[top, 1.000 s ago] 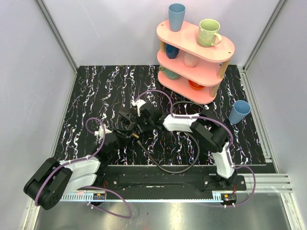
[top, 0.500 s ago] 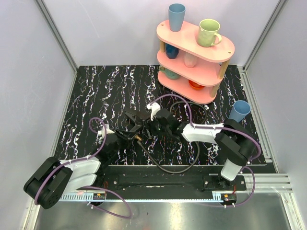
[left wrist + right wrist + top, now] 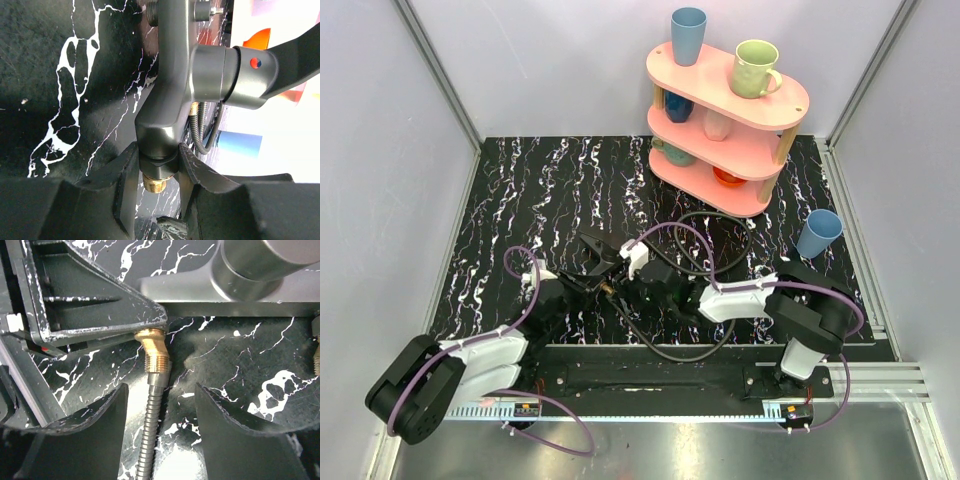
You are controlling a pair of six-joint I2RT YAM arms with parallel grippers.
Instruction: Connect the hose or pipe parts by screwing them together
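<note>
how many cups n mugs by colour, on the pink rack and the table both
blue cups: 3 (top tier, middle tier, table)
green cups: 2 (mug on the top tier, teal-green one on the bottom tier)
pink cup: 1
red-orange vessel: 1 (partly hidden, may be a bowl)
total: 7

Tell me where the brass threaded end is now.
Just left of centre in the top view, the brass threaded end sticks out of the black angular piece held by the left tool, meeting the hose.
</note>
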